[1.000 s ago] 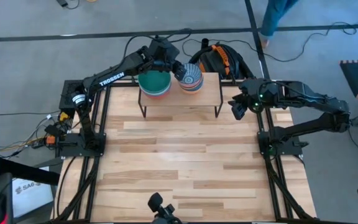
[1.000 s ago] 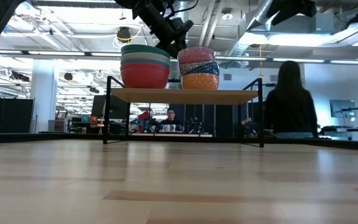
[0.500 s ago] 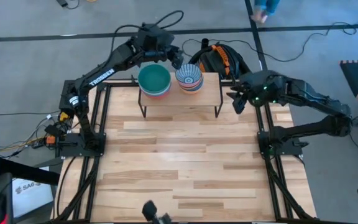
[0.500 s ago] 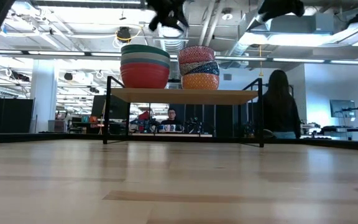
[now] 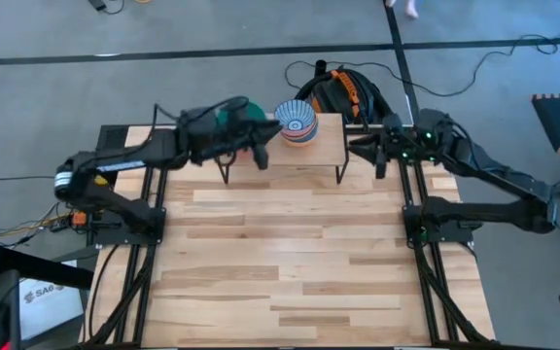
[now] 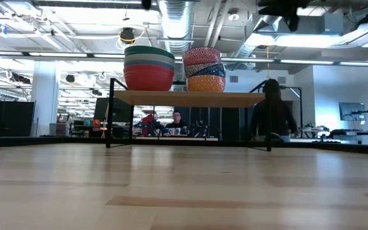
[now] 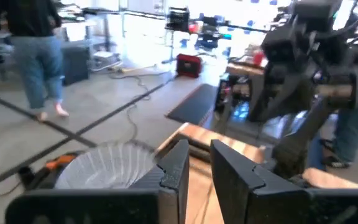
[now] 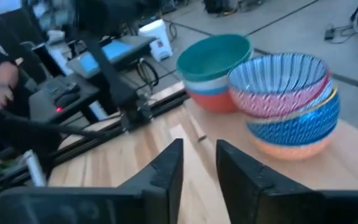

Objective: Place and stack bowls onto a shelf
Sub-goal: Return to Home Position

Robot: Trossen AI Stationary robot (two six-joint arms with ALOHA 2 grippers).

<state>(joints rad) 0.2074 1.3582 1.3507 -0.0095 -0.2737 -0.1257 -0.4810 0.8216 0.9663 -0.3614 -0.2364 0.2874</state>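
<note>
— Well, inspector, where do the bowls stand?

— On the shelf (image 6: 190, 98), at the far edge of your desk (image 5: 290, 253), in two stacks just beside each other. The plain stack (image 6: 149, 67) has teal on top and orange-red at the bottom. The patterned stack (image 6: 204, 69) shows pink-red over blue over yellow-orange. How many bowls sit in each, I cannot tell.

— And my arms?

— Your left gripper (image 7: 199, 152) hangs high over the left part of the shelf, with the arm crossing above the plain stack. Its fingers are narrow, with nothing between them. Your right gripper (image 8: 199, 152) is off the right end of the shelf, facing both stacks. Its fingers are likewise narrow and empty.

— If I had to take a bowl up again, how would it handle?

— In my judgement: stiff, light and smooth-walled, so likely slippery. The material cannot be told from here, so treat the rims as liable to chip. Take hold at the rim, one finger inside and one outside. Choose the side turned away from the neighbouring stack, since the gap between the stacks is narrow. Nested bowls may cling, so a lift could drag the bowl beneath or tip the stack off the plank. You should raise it straight and slowly.
</note>
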